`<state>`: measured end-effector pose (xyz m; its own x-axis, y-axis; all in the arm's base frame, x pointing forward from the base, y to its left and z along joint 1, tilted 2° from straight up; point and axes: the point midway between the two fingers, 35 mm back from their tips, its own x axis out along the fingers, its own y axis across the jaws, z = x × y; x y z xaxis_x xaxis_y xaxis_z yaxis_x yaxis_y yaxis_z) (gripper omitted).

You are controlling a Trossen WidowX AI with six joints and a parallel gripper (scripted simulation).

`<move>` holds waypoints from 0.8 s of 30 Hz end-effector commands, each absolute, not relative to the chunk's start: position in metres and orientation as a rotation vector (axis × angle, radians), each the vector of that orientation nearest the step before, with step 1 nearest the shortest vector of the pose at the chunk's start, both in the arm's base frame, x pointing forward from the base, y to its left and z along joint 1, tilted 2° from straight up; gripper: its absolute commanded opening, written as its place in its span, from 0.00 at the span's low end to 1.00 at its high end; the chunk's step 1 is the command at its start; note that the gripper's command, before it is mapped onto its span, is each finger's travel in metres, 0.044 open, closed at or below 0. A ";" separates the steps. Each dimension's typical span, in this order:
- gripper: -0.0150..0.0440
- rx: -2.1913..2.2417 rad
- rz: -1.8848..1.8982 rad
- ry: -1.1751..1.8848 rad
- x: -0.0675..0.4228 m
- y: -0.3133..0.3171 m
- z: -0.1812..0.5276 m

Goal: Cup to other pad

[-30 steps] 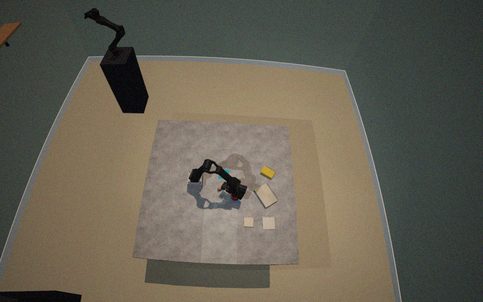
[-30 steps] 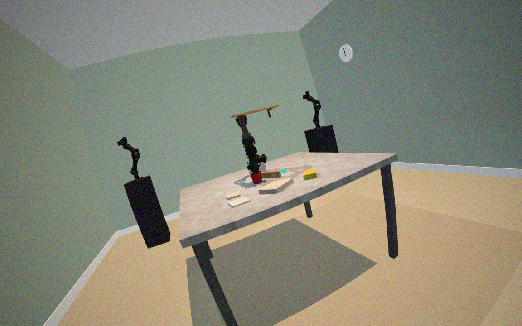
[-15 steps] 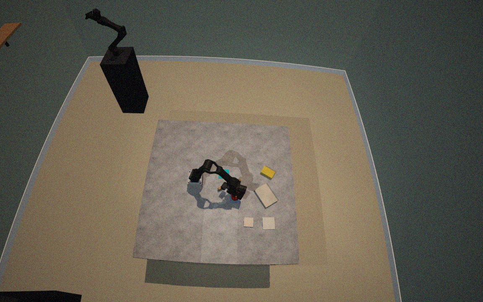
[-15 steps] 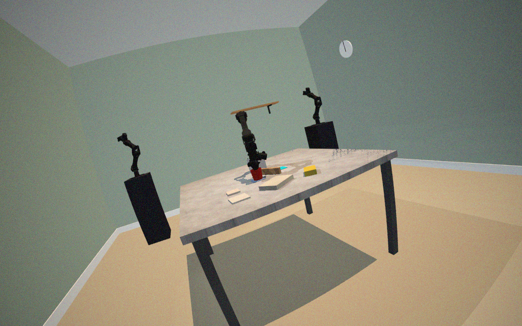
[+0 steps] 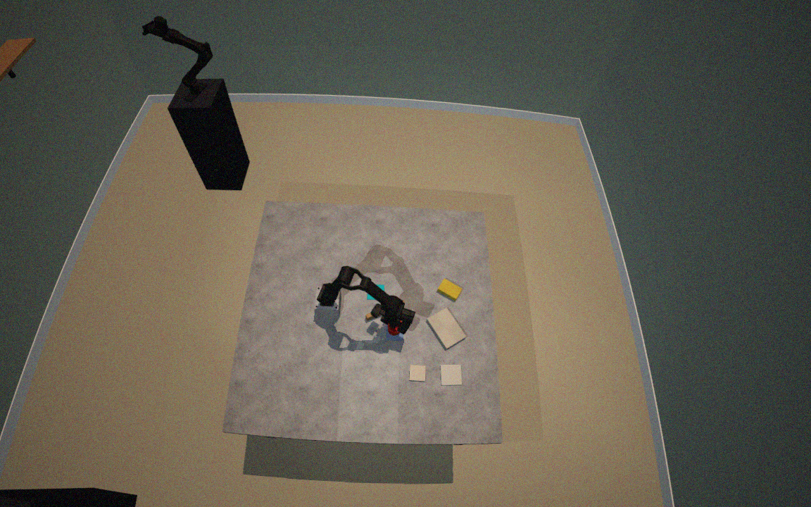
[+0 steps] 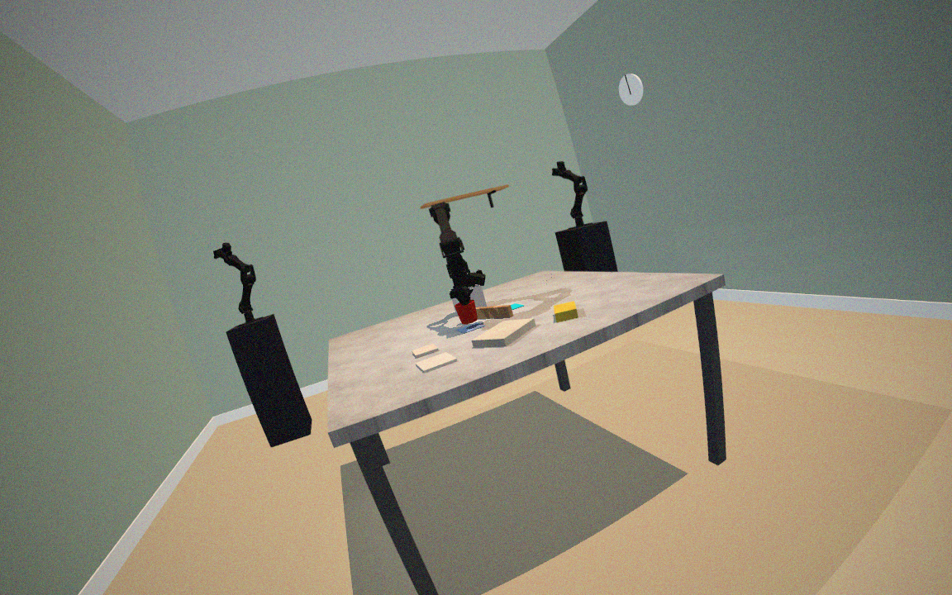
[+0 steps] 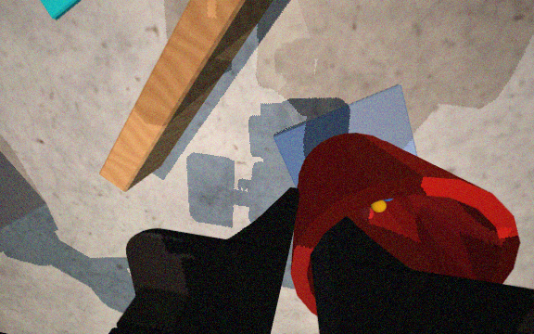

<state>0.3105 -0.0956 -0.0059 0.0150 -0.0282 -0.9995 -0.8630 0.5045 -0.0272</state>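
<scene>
A red cup (image 5: pixel 393 329) (image 6: pixel 466 311) (image 7: pixel 387 186) is over the blue pad (image 7: pixel 378 118) (image 6: pixel 468 326), near the table's middle. A yellow marble (image 7: pixel 378 206) shows inside it, with bits of a red and a blue one. My gripper (image 7: pixel 303 197) (image 5: pixel 395 320) (image 6: pixel 462 297) comes down from above and is shut on the cup's near wall, one finger inside and one outside. I cannot tell whether the cup's base touches the pad. The cyan pad (image 7: pixel 58 6) (image 5: pixel 375 291) (image 6: pixel 516 305) lies a short way off, beyond a wooden block (image 7: pixel 174 88) (image 6: pixel 494 311).
A pale flat board (image 5: pixel 445 327) (image 6: pixel 503 332) lies right beside the cup. A yellow block (image 5: pixel 449 289) (image 6: pixel 565 311) lies farther out. Two small pale tiles (image 5: pixel 417 372) (image 5: pixel 450 374) (image 6: pixel 435 361) lie nearer the table edge. The arm's base (image 5: pixel 327 294) stands to one side of the table's middle.
</scene>
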 end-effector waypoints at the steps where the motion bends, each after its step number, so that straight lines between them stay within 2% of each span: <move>1: 0.25 -0.843 0.777 1.411 0.312 -0.096 0.012; 8: 0.25 -0.844 0.779 1.413 0.311 -0.094 0.039; 24: 0.25 -0.845 0.781 1.407 0.312 -0.094 0.036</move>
